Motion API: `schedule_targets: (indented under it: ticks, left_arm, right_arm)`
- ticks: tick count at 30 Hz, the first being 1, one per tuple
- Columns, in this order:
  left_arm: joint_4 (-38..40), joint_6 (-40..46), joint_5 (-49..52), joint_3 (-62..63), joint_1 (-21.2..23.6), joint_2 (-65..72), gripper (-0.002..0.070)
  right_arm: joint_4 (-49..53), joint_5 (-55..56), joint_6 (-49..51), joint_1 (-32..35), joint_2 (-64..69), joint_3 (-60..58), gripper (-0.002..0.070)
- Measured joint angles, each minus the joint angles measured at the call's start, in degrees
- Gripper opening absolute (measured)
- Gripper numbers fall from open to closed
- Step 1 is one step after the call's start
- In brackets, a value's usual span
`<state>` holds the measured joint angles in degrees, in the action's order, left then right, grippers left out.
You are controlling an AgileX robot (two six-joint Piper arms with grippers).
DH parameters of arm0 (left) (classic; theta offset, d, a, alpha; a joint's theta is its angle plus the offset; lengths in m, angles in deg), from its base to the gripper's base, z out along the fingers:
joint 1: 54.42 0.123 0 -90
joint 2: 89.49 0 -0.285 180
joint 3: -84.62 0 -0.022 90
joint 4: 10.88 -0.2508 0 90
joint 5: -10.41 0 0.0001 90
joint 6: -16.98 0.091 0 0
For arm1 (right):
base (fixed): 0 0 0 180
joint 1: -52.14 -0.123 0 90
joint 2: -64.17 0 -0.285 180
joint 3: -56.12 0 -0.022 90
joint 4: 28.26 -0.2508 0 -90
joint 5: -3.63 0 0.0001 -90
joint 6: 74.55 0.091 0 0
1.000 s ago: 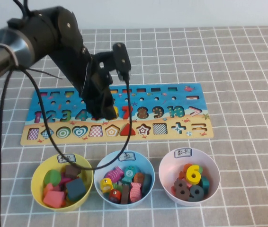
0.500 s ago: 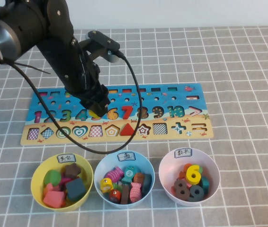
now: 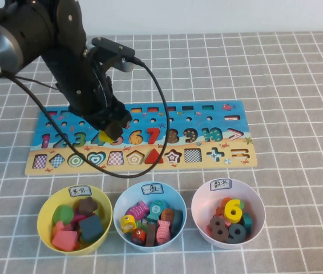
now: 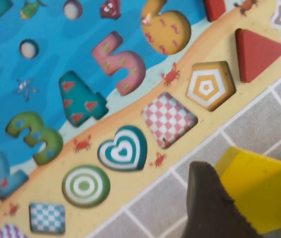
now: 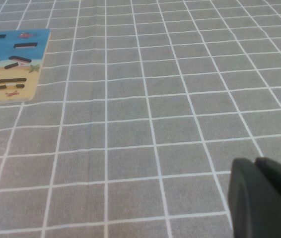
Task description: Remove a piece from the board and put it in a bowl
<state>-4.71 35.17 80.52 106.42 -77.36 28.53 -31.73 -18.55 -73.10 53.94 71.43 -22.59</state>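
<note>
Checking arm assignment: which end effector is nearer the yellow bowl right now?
Left. The left end effector hangs over the board holding the yellow pentagon piece, just beyond the yellow bowl. The right end effector sits outside the high view.

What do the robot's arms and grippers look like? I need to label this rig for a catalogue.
The left arm is glossy black with rounded joints and loose black cables looping from it; the left gripper has dark matte fingers. Of the right gripper, only one black finger shows.

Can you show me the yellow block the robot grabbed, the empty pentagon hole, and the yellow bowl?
Yellow pentagon block [image 4: 257, 196], left wrist view, top face.
Empty pentagon slot [image 4: 207, 86], left wrist view, centre.
Yellow round bowl [image 3: 45, 210], high view, left rim.
</note>
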Motion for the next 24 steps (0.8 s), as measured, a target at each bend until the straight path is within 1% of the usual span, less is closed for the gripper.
schedule_targets:
  ticks: [3,6,13,16,20,24]
  left_arm:
    - [-0.66,-0.90,-0.15,-3.74,-0.10,-3.50,0.0285]
    - [-0.74,-2.01,-1.54,-11.19,-0.09,-9.77,0.0285]
    - [-1.74,-11.22,-10.99,-33.64,-0.09,-28.05,0.0285]
    - [-1.74,-14.34,-14.72,-42.19,-0.09,-33.92,0.0285]
    - [-1.64,-16.11,-19.08,-51.61,-0.09,-38.96,0.0285]
    - [-1.13,-16.26,-25.16,-57.05,-0.09,-41.34,0.0285]
  right_arm:
    - [0.00,0.00,0.00,0.00,0.00,0.00,-0.0018]
    - [0.00,-0.09,0.00,0.00,0.00,0.00,-0.0018]
    - [0.00,-0.09,0.00,0.00,0.00,0.00,-0.0018]
    - [0.00,-0.09,0.00,0.00,0.00,0.00,-0.0018]
    - [0.00,-0.09,0.00,0.00,0.00,0.00,-0.0018]
    - [0.00,-0.09,0.00,0.00,0.00,0.00,-0.0018]
